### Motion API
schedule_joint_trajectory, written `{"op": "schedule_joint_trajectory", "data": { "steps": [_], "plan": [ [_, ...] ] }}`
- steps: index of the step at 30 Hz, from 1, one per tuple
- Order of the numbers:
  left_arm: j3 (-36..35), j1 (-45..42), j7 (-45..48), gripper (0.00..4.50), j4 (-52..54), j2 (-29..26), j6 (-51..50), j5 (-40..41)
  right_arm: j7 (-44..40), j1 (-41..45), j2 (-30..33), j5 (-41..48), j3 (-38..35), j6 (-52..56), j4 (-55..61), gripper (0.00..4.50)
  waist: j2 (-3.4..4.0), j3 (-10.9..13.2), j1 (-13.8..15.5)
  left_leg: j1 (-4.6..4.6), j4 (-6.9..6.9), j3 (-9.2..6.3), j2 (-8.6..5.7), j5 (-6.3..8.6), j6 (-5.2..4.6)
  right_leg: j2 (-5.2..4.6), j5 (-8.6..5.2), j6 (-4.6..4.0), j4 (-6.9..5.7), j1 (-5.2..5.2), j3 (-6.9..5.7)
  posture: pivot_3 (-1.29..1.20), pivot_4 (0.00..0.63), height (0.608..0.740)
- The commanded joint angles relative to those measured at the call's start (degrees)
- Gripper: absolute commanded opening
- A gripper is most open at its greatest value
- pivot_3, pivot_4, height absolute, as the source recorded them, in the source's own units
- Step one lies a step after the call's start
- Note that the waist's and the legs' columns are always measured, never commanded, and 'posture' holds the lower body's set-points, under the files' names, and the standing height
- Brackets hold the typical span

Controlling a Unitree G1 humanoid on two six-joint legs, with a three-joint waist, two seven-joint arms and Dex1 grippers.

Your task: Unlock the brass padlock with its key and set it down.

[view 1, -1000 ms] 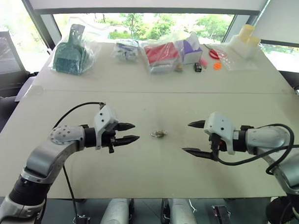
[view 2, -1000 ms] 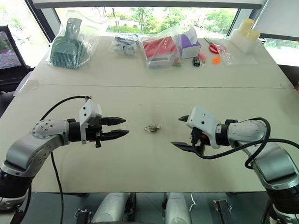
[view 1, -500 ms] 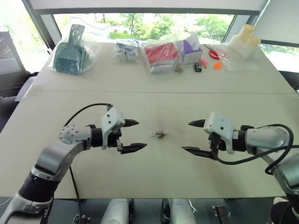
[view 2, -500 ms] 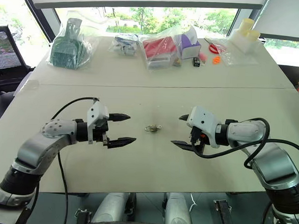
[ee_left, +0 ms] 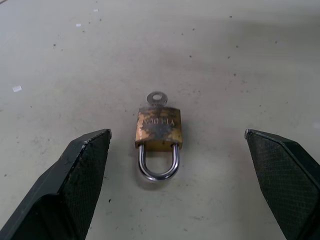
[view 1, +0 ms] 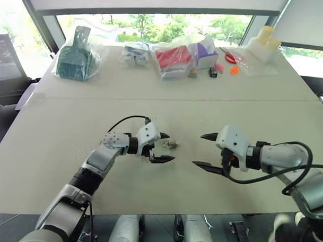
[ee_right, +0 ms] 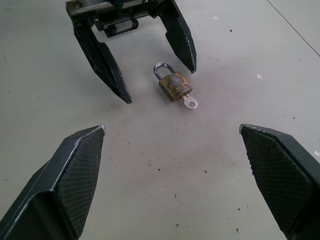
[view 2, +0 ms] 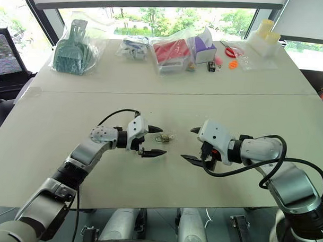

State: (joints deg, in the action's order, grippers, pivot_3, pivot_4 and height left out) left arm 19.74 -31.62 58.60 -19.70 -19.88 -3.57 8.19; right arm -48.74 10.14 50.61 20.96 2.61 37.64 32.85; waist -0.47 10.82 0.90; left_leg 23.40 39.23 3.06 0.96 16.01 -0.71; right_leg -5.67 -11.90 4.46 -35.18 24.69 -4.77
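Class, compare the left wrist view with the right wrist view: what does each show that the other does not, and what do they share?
Left wrist view alone: the left hand seen along its own two fingers, spread wide to either side of the brass padlock, loop nearest the camera.

Right wrist view alone: the right hand, open, with the left hand facing it beyond the padlock.

Both: the padlock lying flat on the table, its key in the keyhole, untouched.
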Motion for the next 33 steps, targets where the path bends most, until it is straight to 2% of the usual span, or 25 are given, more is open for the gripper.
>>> {"op": "schedule_joint_trajectory", "data": {
  "steps": [1, 8, 11, 17, 18, 23, 30, 33],
  "plan": [
    [0.0, -1.9, 0.2, 4.46, -3.5, 0.8, 4.2, -2.2, 1.1, -0.3, 0.1, 0.4, -2.2, 0.4, 3.1, 4.50, 0.00, 0.0, 0.1, 0.00, 0.00, -0.01, 0.00, 0.00, 0.00, -0.01, 0.00, -0.01, 0.00, 0.00, 0.00, 0.00, 0.150, 0.740],
    [0.0, -2.4, 0.7, 4.46, -5.8, 2.4, 6.5, -3.7, 1.8, -0.6, 0.2, 0.4, -2.4, 0.7, 3.6, 4.50, 0.00, 0.0, 0.2, 0.00, 0.01, -0.01, 0.00, 0.00, 0.00, -0.05, 0.01, 0.01, 0.00, -0.02, 0.00, 0.00, 0.150, 0.740],
    [0.2, -2.0, 0.4, 3.80, -5.7, 2.9, 6.5, -4.4, 1.8, -0.2, 0.2, 0.2, -2.1, 0.4, 3.3, 4.50, 0.00, 0.0, 0.2, 0.00, 0.02, -0.01, 0.00, 0.00, 0.00, -0.05, 0.07, 0.12, 0.00, -0.02, 0.00, 0.00, 0.150, 0.740],
    [0.1, -1.4, -0.2, 1.01, -5.3, 2.7, 6.2, -5.9, 1.5, 0.5, 0.3, -0.4, -1.3, -0.3, 2.6, 4.50, -0.01, 0.0, 0.0, -0.02, 0.03, -0.02, 0.00, 0.00, 0.00, -0.06, 0.08, 0.14, -0.01, -0.03, 0.00, 0.00, 0.150, 0.740],
    [0.0, -1.2, -0.4, 0.74, -5.1, 2.7, 6.0, -5.9, 1.6, 0.7, 0.2, -1.1, -0.8, -1.1, 2.4, 4.50, -0.01, 0.0, 0.0, -0.02, 0.03, -0.02, 0.00, 0.00, 0.00, -0.06, 0.08, 0.14, -0.01, -0.03, 0.00, 0.00, 0.150, 0.740],
    [-1.5, -0.8, 0.2, 0.75, -2.0, 2.2, 4.0, -4.1, 4.1, 2.0, -1.0, -8.4, 3.1, -8.0, -0.2, 4.50, -0.01, 0.0, -0.1, -0.02, 0.02, -0.02, 0.00, 0.00, 0.00, -0.05, 0.08, 0.14, -0.02, -0.03, 0.00, 0.00, 0.150, 0.740],
    [-4.9, -0.5, 3.8, 0.75, 11.4, 0.0, -8.0, 4.1, 10.6, 4.8, -2.9, -27.8, 11.3, -29.5, -8.7, 4.50, 0.00, 0.0, 0.0, 0.02, 0.00, 0.01, -0.03, 0.00, 0.00, 0.02, 0.10, 0.19, -0.05, 0.05, -0.01, 0.00, 0.150, 0.740],
    [-6.0, -0.7, 4.4, 0.75, 15.7, -1.3, -12.3, 6.5, 12.6, 5.7, -4.3, -32.4, 12.8, -34.9, -11.2, 4.50, 0.00, 0.0, -0.1, 0.02, 0.01, 0.01, -0.05, 0.00, 0.00, 0.02, 0.10, 0.20, -0.04, 0.03, 0.00, 0.00, 0.150, 0.740]
  ]
}}
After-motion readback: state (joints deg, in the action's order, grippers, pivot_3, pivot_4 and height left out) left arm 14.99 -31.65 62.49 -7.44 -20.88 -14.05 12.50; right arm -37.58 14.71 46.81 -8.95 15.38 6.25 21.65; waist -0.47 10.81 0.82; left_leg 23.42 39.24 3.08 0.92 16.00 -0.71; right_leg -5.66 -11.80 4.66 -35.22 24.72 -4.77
